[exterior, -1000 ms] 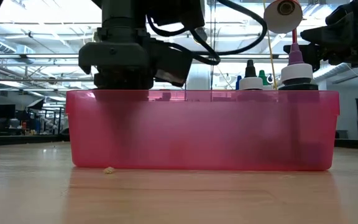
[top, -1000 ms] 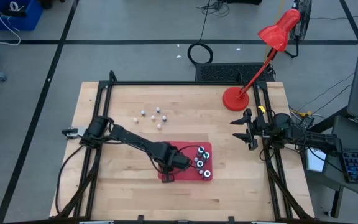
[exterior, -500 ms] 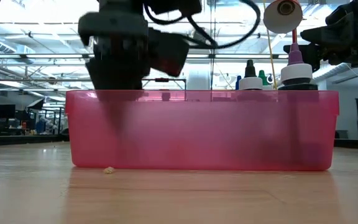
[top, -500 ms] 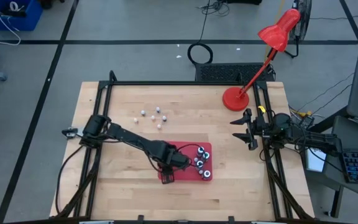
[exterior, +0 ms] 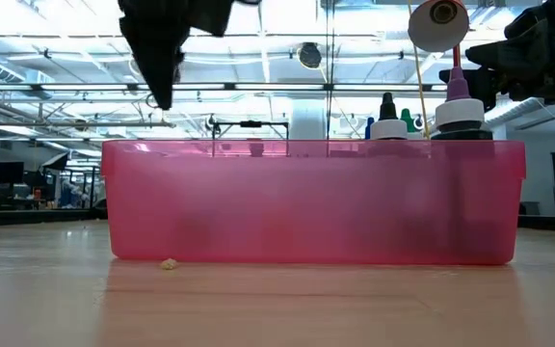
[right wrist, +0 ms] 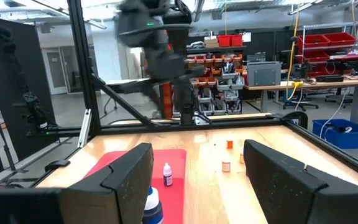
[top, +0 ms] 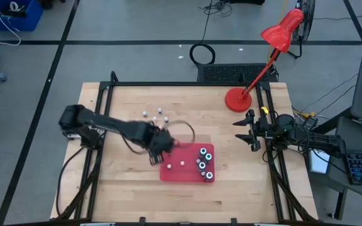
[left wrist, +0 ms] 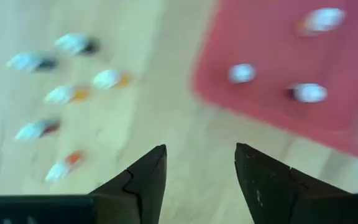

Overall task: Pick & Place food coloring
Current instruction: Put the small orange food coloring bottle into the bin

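So, biggest thing first: the worktop [top: 118, 188], with the red tray [top: 175, 174] sitting toward its near edge, a bit right of centre. At least six bottles of food coloring [top: 202, 165] are in the tray, four bunched at its right end and two tiny ones left of the middle. The loose bottles [top: 158, 117] lie in a cluster toward the far edge.

My left gripper [top: 154, 156] hangs just off the tray's left edge, fingers apart and empty. My right gripper [top: 246, 130] waits at the right edge, spread wide, holding nothing.

What worries me: those loose ones lie close together, so coming down sloppy could knock a neighbour rolling. They're tiny too, easy to pinch off-centre and squirt out.
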Controlling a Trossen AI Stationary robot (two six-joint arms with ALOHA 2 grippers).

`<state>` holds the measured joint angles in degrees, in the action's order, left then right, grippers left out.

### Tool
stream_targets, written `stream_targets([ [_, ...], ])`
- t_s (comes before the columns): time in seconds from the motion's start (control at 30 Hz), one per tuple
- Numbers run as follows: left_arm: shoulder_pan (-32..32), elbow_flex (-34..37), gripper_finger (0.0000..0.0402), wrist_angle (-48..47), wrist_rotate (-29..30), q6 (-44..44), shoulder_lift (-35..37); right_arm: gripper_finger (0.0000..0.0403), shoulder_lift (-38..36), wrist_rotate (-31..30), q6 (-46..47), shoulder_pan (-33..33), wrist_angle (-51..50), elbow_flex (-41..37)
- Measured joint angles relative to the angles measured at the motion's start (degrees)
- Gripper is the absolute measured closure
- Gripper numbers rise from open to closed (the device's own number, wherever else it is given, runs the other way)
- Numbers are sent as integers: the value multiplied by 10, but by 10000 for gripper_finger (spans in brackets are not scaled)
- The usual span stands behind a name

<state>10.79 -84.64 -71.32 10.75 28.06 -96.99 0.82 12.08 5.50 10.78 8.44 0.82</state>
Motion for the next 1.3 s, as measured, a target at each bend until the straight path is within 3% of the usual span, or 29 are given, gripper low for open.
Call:
stream_targets([
  [0.33,-176,145,215,-18,32,110,138,165,0,0,0,0,1,0],
  [0.53,-249,232,215,32,10,119,157,165,0,0,0,0,1,0],
  [0.77,-293,294,215,141,-31,48,145,165,0,0,0,0,1,0],
  [1.3,-353,362,215,208,-43,22,145,165,0,0,0,0,1,0],
])
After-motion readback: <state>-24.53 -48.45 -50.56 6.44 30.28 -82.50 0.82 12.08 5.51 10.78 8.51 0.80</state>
